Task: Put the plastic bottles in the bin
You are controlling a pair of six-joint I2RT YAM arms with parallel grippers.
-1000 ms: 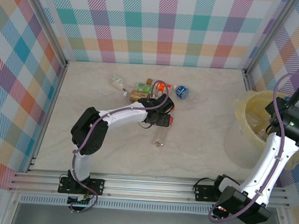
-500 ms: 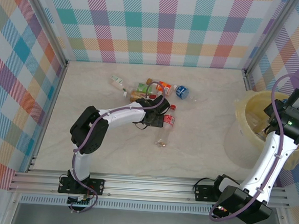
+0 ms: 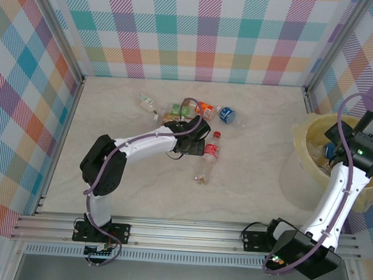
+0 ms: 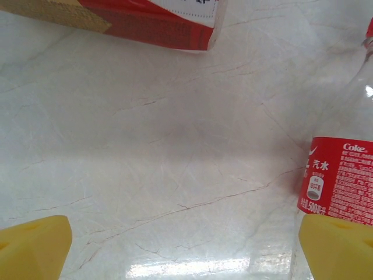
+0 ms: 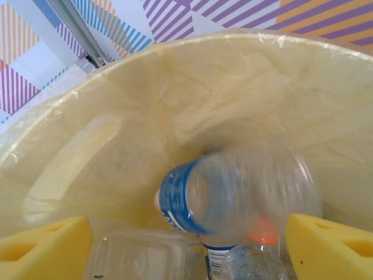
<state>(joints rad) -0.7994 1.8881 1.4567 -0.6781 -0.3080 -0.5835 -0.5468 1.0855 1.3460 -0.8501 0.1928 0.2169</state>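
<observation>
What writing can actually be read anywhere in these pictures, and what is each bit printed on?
"Coke": white on the red label of the clear bottle, left wrist view.
"汽水": same label, just beneath.
"500": lower on it, probably; surrounding print too small.
Red and brown label at that view's top edge: print too small.
Blue-labelled bottle in the bin: blurred, unreadable.
Top view: all labels too small.

Saw a pale marbled surface (image 3: 255, 164), veined with fine cracks and glossy under the light. Noted plaid wall panels (image 3: 200, 32) in pink, teal, orange and purple on three sides, held by aluminium posts (image 3: 58, 32). Found grooved metal rails (image 3: 186, 233) along the near edge. Spotted a red-and-tan-labelled plastic bottle lying on the surface, and a clear plastic tray (image 5: 140, 256) low in the right wrist view.
</observation>
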